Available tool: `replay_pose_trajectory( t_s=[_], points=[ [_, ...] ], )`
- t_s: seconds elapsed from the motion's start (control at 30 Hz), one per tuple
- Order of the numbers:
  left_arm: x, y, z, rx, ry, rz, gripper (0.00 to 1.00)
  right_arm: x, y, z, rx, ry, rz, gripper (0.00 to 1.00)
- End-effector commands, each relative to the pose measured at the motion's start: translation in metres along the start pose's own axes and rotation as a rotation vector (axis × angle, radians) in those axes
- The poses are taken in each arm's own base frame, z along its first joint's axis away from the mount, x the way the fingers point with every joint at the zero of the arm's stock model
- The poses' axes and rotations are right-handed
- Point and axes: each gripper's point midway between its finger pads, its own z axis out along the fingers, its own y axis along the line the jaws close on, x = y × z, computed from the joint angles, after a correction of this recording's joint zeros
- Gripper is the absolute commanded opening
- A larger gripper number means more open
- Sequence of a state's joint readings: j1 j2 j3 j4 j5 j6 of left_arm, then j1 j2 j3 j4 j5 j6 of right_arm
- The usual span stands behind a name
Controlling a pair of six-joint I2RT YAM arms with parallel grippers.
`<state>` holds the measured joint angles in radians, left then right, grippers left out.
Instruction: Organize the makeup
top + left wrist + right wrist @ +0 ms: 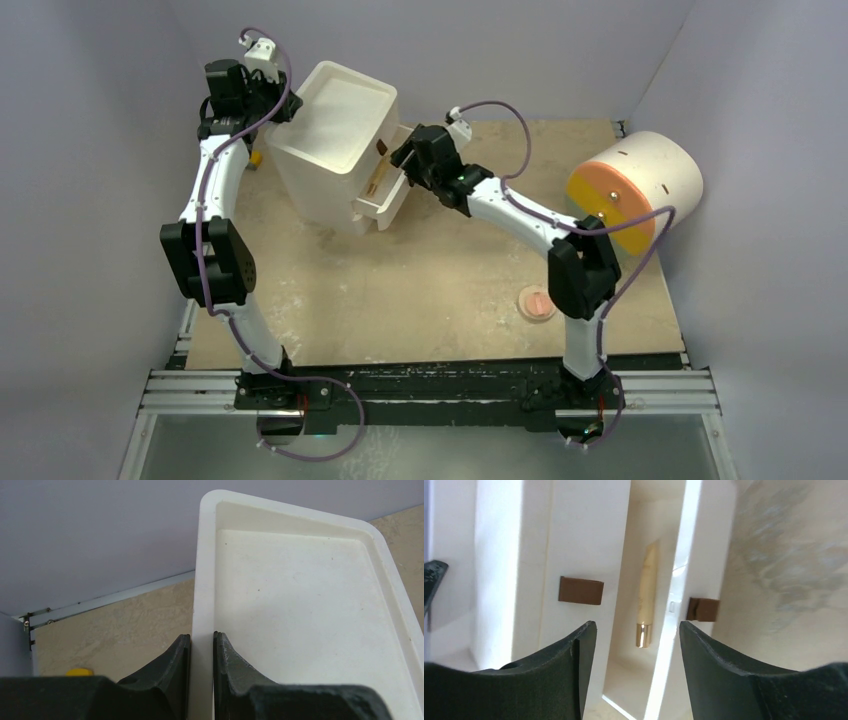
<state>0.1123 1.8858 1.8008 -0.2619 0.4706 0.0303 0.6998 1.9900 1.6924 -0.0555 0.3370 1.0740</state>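
Observation:
The tan stick (646,600) with a gold end lies inside an open drawer (388,200) of the white cabinet (335,140). My right gripper (638,625) is open and empty in front of that drawer, just off the cabinet's right side in the top view (402,157). My left gripper (202,636) is shut on the cabinet's raised top rim (202,580), at about the middle of its left edge in the top view (288,108). The round pink compact (537,303) lies on the table near the right arm's base. The white cube box, the flat packet and the dark stick are out of view.
A large white cylinder with an orange face (635,190) lies at the far right. Brown knobs (580,590) sit on the drawer fronts. A small yellow thing (256,157) sits left of the cabinet. Grey walls close in the table on three sides.

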Motion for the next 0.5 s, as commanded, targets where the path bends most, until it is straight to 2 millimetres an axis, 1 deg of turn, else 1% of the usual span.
replay_pose_trajectory(
  t_s=[0.0,0.07,0.13,0.2,0.3,0.37,0.47],
  points=[
    [0.099,-0.024,0.015,0.055,0.288,-0.131,0.0,-0.072,-0.003,-0.052,0.07,-0.226,-0.139,0.65],
    [0.099,-0.024,0.015,0.056,0.287,-0.133,0.0,-0.085,-0.029,-0.059,0.181,-0.255,-0.187,0.65],
    [0.099,-0.024,0.015,0.058,0.287,-0.133,0.0,-0.092,-0.053,-0.062,0.265,-0.273,-0.212,0.65],
    [0.098,-0.025,0.014,0.058,0.285,-0.132,0.0,-0.09,-0.075,-0.057,0.322,-0.259,-0.231,0.65],
    [0.097,-0.025,0.013,0.055,0.284,-0.131,0.0,-0.081,-0.102,-0.044,0.39,-0.208,-0.232,0.65],
    [0.097,-0.024,0.013,0.055,0.284,-0.132,0.0,-0.071,-0.122,-0.028,0.45,-0.154,-0.246,0.64],
    [0.098,-0.024,0.015,0.055,0.287,-0.135,0.0,-0.058,-0.14,-0.005,0.491,-0.069,-0.228,0.64]
  ],
)
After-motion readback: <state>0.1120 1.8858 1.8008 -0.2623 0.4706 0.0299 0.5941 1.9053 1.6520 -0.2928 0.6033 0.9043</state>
